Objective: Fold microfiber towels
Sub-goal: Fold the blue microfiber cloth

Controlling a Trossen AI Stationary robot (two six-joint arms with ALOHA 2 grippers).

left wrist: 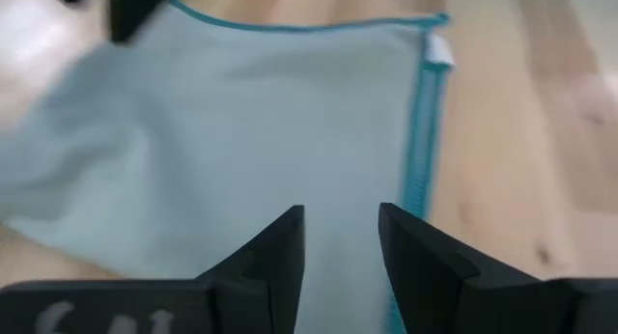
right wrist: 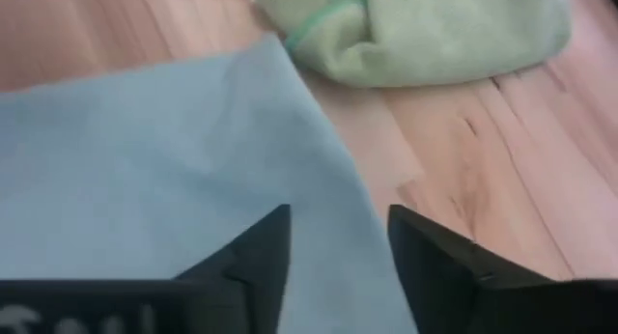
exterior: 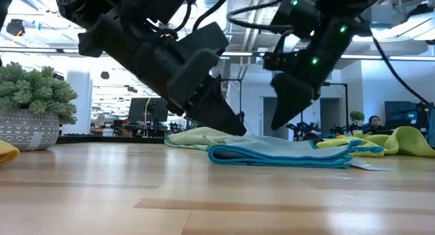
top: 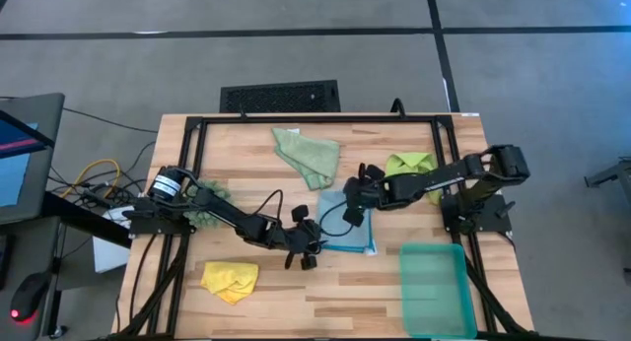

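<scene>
High view: light blue towel [top: 345, 226] folded twice on counter [top: 296, 292], three towels unfolded; left end effector [top: 304, 254] and right end effector [top: 353, 205] fingers apart, empty.

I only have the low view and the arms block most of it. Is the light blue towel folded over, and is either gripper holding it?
Observer: The light blue towel lies folded; the right gripper is open above it, gripping nothing.
Operator: And the left?
Observer: The left gripper hovers partly open over the towel's teal-hemmed edge.
Operator: Which towels remain?
Observer: The yellow towel lies crumpled near the front left; the pale sage green towel lies loose at the back.
</scene>
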